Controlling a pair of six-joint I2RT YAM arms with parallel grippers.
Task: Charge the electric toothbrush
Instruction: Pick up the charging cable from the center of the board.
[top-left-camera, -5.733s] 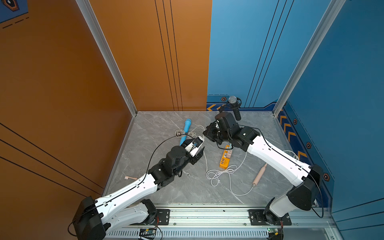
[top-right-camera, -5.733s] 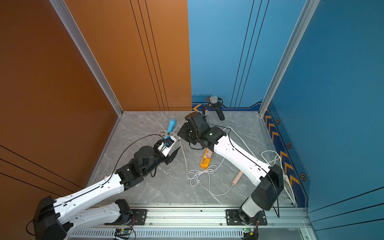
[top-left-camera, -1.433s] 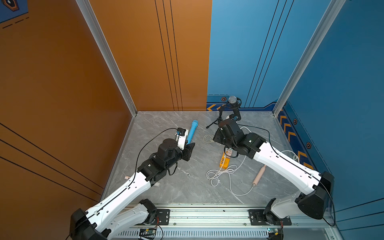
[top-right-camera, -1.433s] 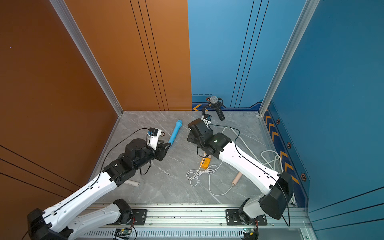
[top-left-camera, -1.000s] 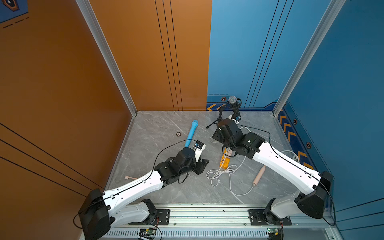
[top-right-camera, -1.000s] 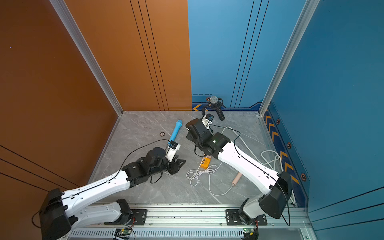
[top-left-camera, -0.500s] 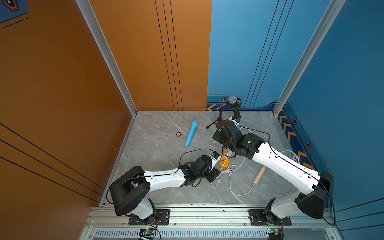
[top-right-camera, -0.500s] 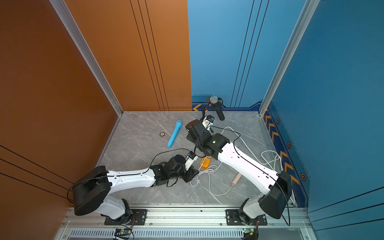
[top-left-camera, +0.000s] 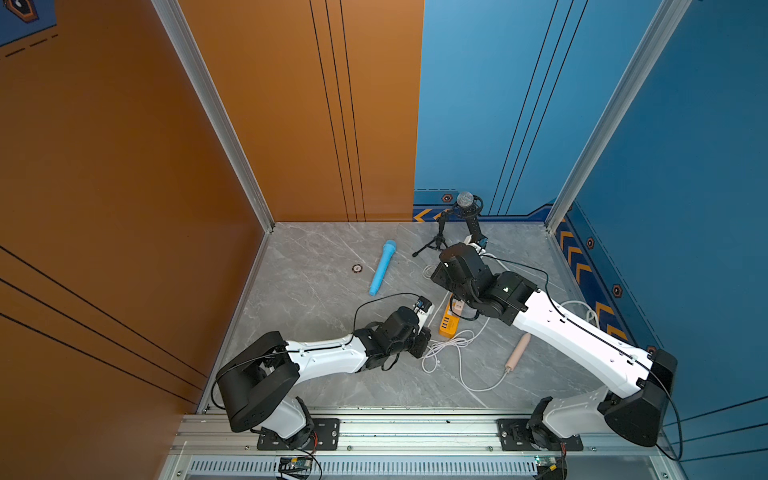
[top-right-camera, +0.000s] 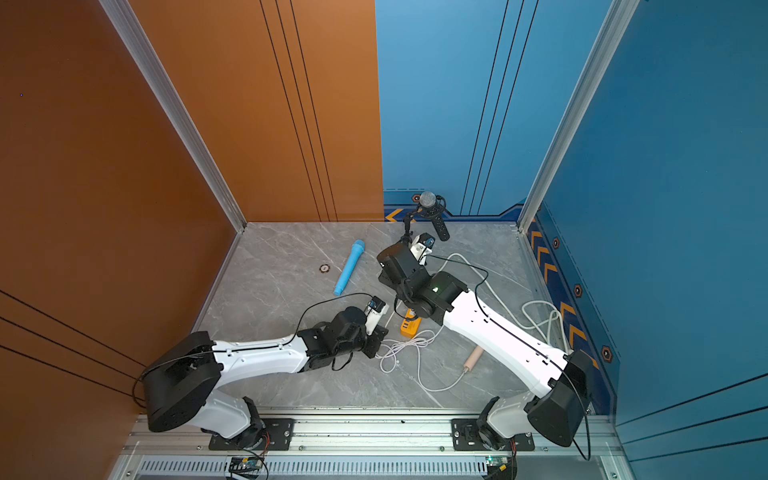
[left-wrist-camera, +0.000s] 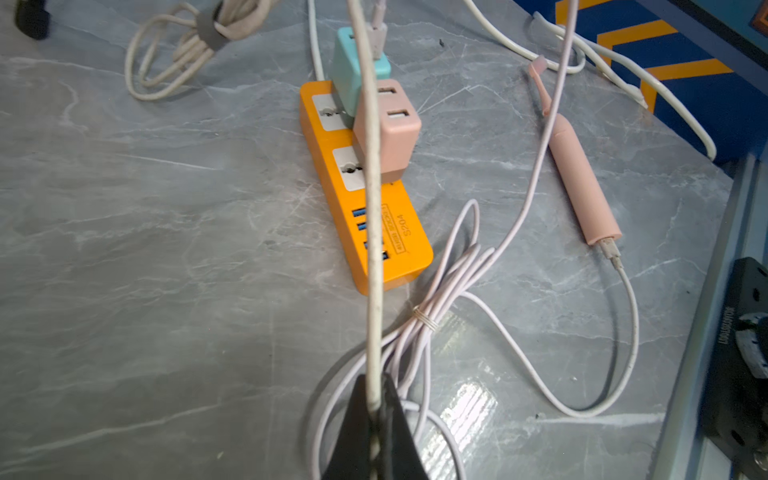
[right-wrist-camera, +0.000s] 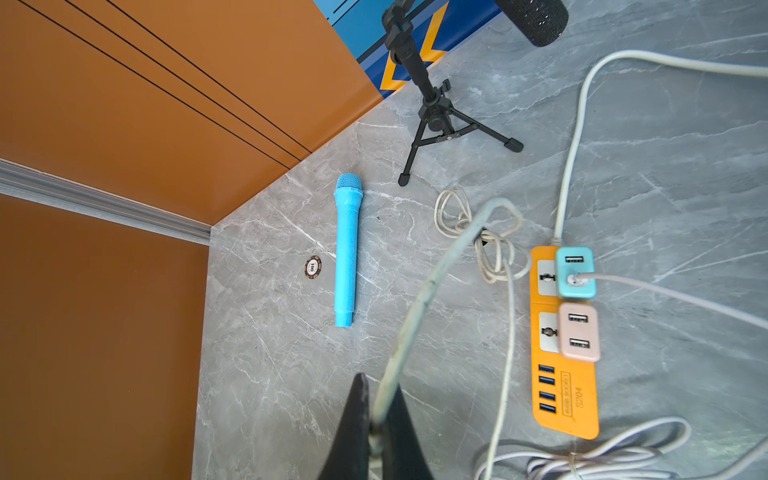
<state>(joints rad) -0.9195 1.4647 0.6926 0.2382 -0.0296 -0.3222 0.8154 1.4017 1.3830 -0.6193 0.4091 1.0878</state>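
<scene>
The left tool (left-wrist-camera: 374, 409) is squeezed shut on a white cord (left-wrist-camera: 372, 249), just beside the orange power strip (left-wrist-camera: 399, 232). Near the strip, the right tool (right-wrist-camera: 376, 411) is squeezed shut on a pale cord (right-wrist-camera: 419, 303) too. Further right, the pink toothbrush (top-left-camera: 516, 354) lies flat on the surface (top-left-camera: 316, 266), with a cord in its bottom end. I think the plugging-in part is done. That cord's other end is already in the teal block. There is open room on the left by the blue microphone (top-left-camera: 382, 267). On the right, loose cords (top-left-camera: 582, 309) crowd the blue wall (top-left-camera: 665, 249).
</scene>
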